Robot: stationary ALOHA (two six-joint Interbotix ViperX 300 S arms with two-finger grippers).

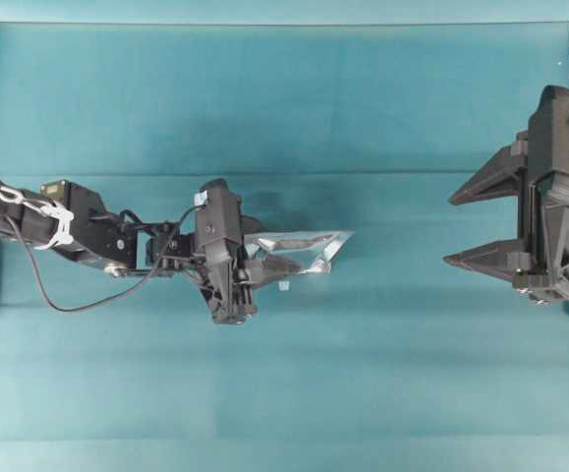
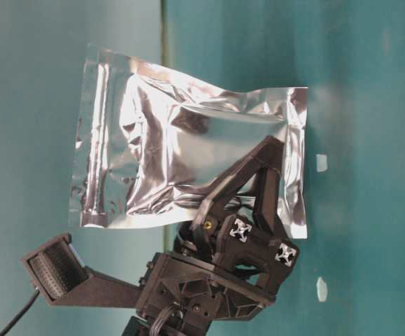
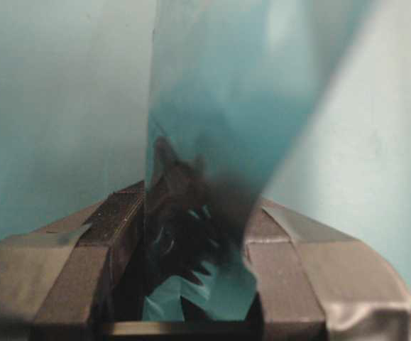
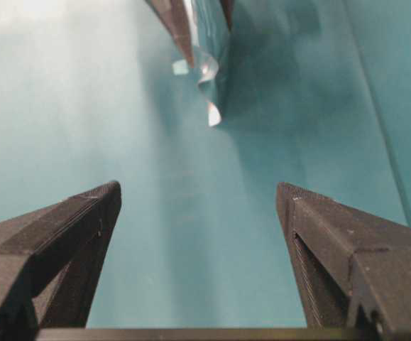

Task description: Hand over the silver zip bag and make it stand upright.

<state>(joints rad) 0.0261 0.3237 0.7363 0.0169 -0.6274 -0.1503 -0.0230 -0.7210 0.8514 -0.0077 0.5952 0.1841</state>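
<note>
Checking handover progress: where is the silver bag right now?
In the overhead view the silver bag sits left of centre, clamped in the left gripper, well apart from the open right gripper at the right edge.

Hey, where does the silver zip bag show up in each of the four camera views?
Overhead: silver zip bag just left of centre, seen edge-on.
Table-level: fills the upper middle, broadside.
Left wrist: rises through the centre.
Right wrist: only its edge, top centre.
Shared landmark: the left gripper shut on the bag, over the teal table.
</note>
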